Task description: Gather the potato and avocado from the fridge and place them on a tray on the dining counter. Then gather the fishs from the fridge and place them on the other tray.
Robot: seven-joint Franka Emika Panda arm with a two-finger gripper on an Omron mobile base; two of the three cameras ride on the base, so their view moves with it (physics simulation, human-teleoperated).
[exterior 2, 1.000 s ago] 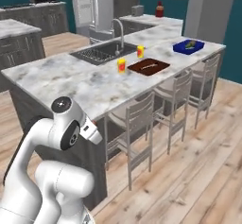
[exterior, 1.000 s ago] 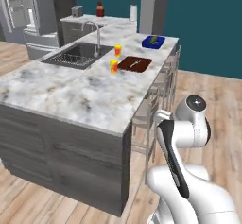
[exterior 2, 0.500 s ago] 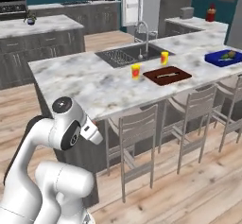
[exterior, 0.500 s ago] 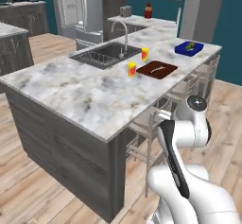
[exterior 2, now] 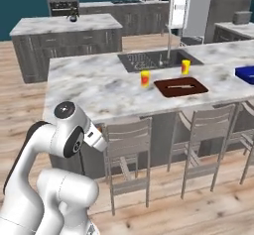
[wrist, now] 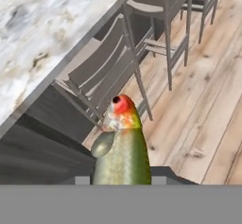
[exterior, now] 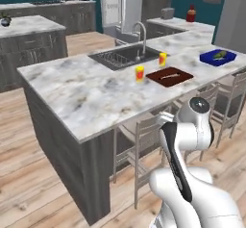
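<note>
Here, two trays sit on the dining counter [exterior: 86,95]: the bright blue tray [exterior: 217,57] at the far right end, and the dark reddish-brown other tray [exterior: 169,76] nearer the inset sink [exterior: 126,57]. The blue one holds a dark green avocado [exterior: 221,54]; anything else in it is too small to make out. The brown tray carries one thin pale fish [exterior: 169,76] lying along its middle, also visible in the right base view [exterior 2: 179,86]. Two small yellow cups with red bands stand on the marble, one [exterior: 140,72] just left of the brown tray and one [exterior: 163,59] behind it, close to the faucet [exterior: 140,37]. Three grey stools show along the counter's near side in the right base view, the nearest [exterior 2: 125,152] just beside the arm's elbow.

A second fish [wrist: 123,145] stands up from the gripper [wrist: 124,176] in the hand view: an olive-green body, a paler grey fin at its left, and a red-orange head pointing away from the hand, over the wooden floor beside the counter edge. The finger tips are hidden behind the fish, yet it rises between them as if clamped, the jaws partly closed on it. The fridge [exterior: 119,3] stands far back past the sink, one door showing bright white.
</note>
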